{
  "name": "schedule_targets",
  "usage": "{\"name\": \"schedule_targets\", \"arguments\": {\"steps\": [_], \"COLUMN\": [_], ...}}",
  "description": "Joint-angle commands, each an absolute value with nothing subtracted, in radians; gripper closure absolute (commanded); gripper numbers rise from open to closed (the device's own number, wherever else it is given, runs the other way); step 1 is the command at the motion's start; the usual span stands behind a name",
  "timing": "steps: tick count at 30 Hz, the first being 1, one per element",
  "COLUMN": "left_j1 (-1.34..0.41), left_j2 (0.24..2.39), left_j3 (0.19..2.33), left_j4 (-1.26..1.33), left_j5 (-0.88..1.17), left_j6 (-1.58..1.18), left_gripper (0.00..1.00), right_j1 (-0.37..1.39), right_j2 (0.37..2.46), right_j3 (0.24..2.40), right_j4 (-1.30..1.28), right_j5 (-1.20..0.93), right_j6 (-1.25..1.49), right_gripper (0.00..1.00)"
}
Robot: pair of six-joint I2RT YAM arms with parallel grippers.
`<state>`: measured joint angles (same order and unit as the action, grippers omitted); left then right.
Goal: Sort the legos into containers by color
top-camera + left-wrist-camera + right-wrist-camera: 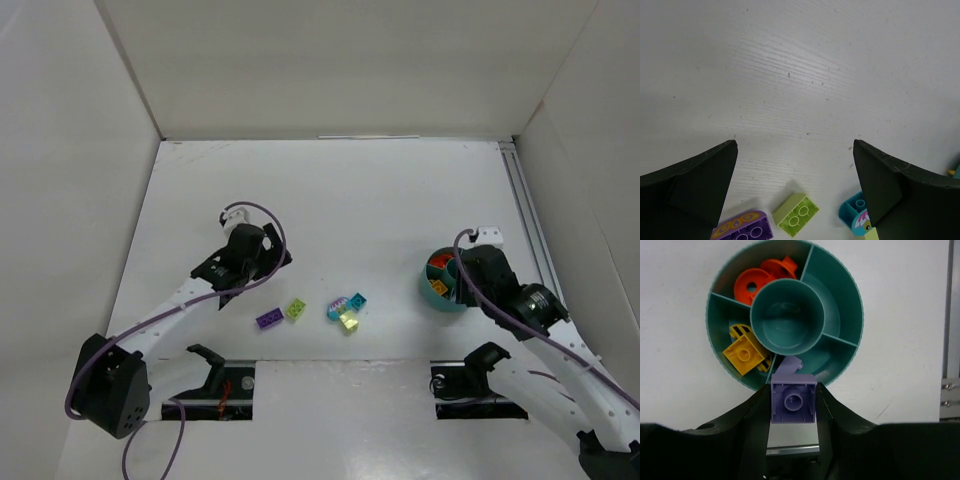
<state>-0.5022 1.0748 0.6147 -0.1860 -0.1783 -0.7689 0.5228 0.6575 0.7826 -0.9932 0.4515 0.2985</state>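
At left, we see our left claw (795, 145) spread wide over the table (400, 200), purple brick (268, 319), lime brick (296, 309), teal-yellow cluster (348, 310) loose mid-table, right claw (793, 390) clamped on a lilac brick (793, 402) at the near rim of the bowl (855, 300), orange pieces (757, 282) and yellow brick (744, 355) in separate wedges.

Three cameras: one fixed overview and two close wrist views, all aimed down at the white table (350, 200).

The top camera sits above and behind the arm bases and looks down and forward, far enough back to take in the whole table and both arms. The left wrist camera looks down past the left gripper (794, 145), low over the surface. At its lower edge it shares the lime brick (795, 214) and purple brick (742, 227) with the overview. The right wrist camera faces straight down past the right gripper (793, 392) and its clamped lavender brick (793, 402), close above the teal bowl (840, 295), which appears small at the overview's right.
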Motion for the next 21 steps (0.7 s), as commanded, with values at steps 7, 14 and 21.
{"name": "schedule_targets", "arguments": {"steps": [7, 14, 21], "left_j1": [-0.500, -0.500, -0.500], "left_j2": [1.088, 1.106, 1.135], "left_j3": [0.609, 0.618, 0.627], "left_j4": [-0.104, -0.104, -0.104], "left_j5": [-0.133, -0.133, -0.133], "left_j6": [-0.732, -0.712, -0.712], "left_gripper": [0.00, 0.00, 0.00], "right_j1": [0.517, 0.517, 0.517], "right_j2": [0.568, 0.618, 0.638], "right_j3": [0.727, 0.718, 0.709], "right_j4": [-1.002, -0.896, -0.881], "right_j5": [0.551, 0.594, 0.643], "right_j6": [0.531, 0.462, 0.448], "right_gripper": [0.71, 0.70, 0.67]}}
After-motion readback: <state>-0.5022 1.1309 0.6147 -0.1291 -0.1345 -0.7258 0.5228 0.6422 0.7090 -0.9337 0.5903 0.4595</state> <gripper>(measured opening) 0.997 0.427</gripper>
